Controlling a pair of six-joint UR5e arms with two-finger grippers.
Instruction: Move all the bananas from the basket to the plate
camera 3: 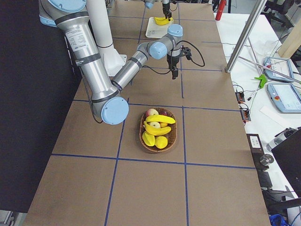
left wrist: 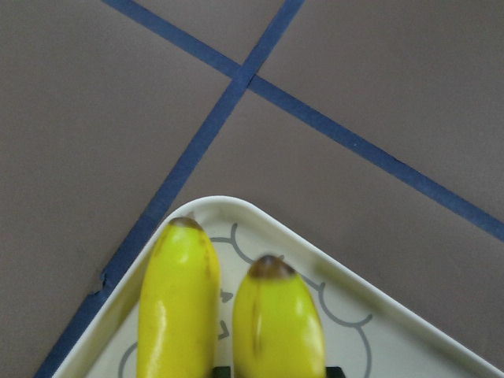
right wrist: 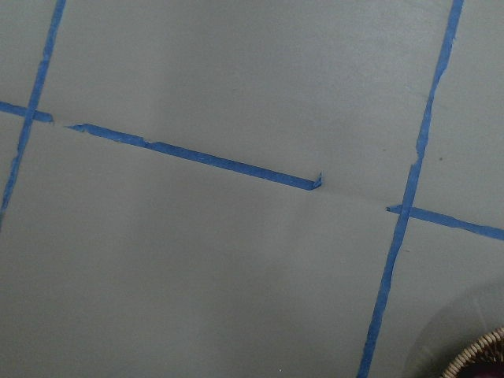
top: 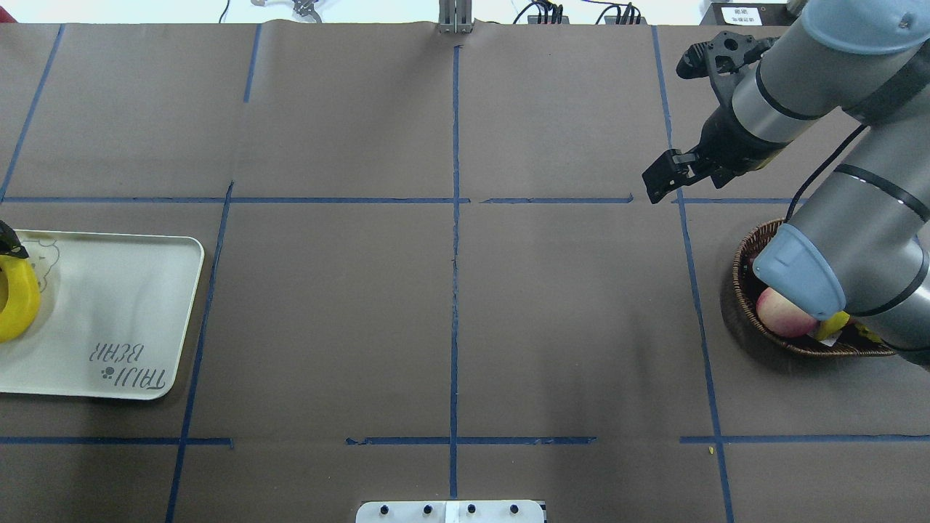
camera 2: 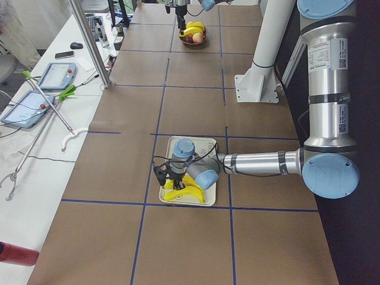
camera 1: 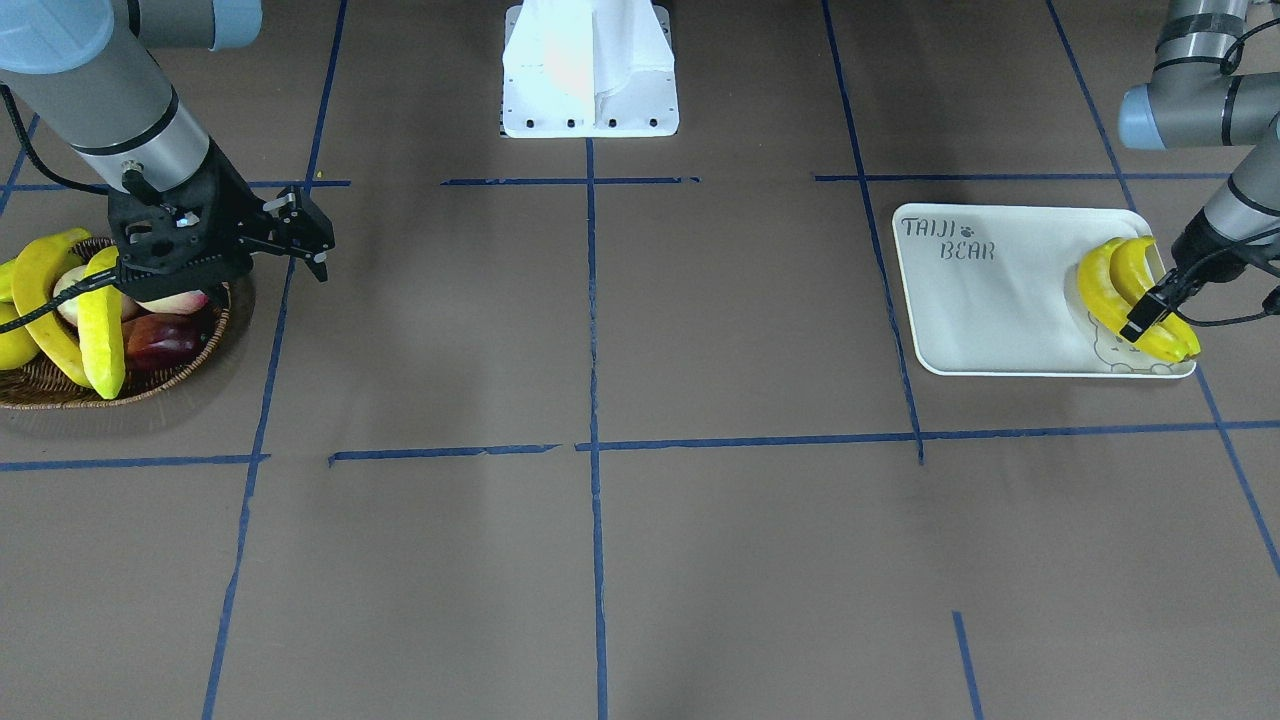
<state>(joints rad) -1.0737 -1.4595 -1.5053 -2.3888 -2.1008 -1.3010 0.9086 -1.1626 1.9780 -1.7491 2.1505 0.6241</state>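
Bananas (camera 1: 1095,285): two lie on the plate (camera 1: 985,310) right under the left gripper (camera 1: 1145,320), which straddles one, can't tell if it's clamped. I'd release low, then lift straight up. Two more sit in the basket (camera 1: 150,385) beside the wide-open, empty right gripper (camera 1: 310,245).

Layout at the table (camera 1: 700,560). At the robot's right end you find the basket (camera 1: 60,398); in it two bananas (camera 1: 100,335) lie side by side on top of the apples (camera 1: 165,340). The right gripper (camera 1: 308,238) hangs over the table just beside the basket, on the side toward the table's middle. Well apart, at the robot's left end, you find the plate (camera 1: 985,310). Two more bananas (camera 1: 1115,280) lie on it, touching, at its outer end, with the left gripper (camera 1: 1150,318) over them.
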